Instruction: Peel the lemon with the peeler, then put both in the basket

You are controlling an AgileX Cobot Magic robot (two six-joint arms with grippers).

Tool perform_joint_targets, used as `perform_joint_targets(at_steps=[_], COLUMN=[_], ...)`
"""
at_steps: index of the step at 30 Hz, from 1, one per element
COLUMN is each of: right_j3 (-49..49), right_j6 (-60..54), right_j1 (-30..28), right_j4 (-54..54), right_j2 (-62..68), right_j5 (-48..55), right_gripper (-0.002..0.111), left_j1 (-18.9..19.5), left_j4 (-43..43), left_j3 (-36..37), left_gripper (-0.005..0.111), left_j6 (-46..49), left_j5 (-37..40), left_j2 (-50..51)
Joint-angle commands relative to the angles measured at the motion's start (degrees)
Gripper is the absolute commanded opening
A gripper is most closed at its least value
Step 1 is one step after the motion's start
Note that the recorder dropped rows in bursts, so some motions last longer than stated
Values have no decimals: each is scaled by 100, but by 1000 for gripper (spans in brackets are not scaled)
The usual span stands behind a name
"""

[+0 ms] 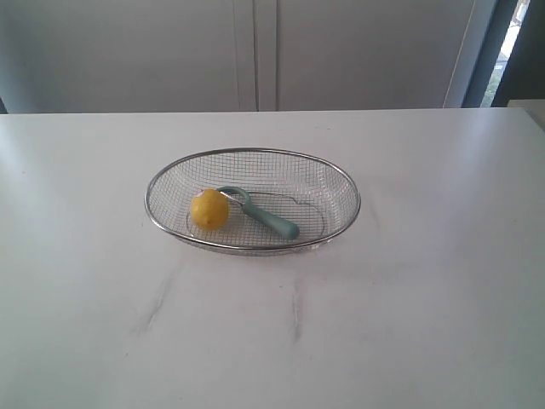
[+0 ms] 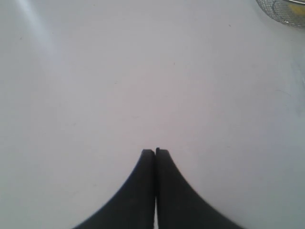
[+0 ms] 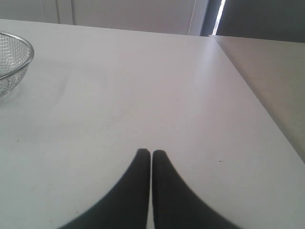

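The yellow lemon lies in the left part of the wire mesh basket in the middle of the white table. The teal-handled peeler lies in the basket too, its blade head against the lemon. Neither arm shows in the exterior view. My left gripper is shut over bare table, with a bit of the basket and a sliver of lemon at the frame corner. Over bare table as well, my right gripper is shut and empty; the basket rim shows at the frame edge.
The white table has faint grey marks in front of the basket. A pale wall with panels stands behind it. The table's edge runs beside the right gripper, with a lower surface beyond.
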Motion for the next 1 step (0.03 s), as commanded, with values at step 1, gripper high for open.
perform_joint_targets(at_steps=[1], right_j3=[27], right_j6=[-36], right_j1=[14], right_j4=[0], right_j2=[-30], right_j5=[-74], right_gripper=[3], left_j1=[6], left_j4=[-65], left_j3=[59], left_gripper=[0], left_j6=[-50], left_j5=[15], left_j2=[-28])
